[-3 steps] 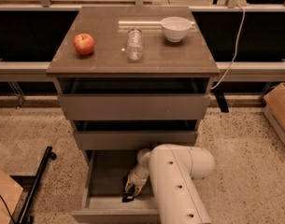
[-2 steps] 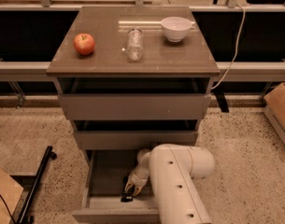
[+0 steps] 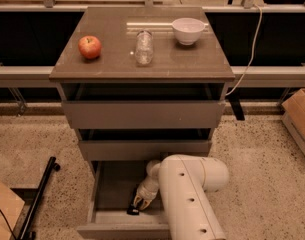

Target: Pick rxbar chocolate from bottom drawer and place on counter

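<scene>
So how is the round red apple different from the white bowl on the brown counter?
The round red apple is a closed ball; the white bowl is hollow and open on top. On the glossy brown counter, the apple sits near the left side, the bowl at the back right. Both are round. The robot's gripper is far below them, down in the open bottom drawer by a small black bar.
</scene>
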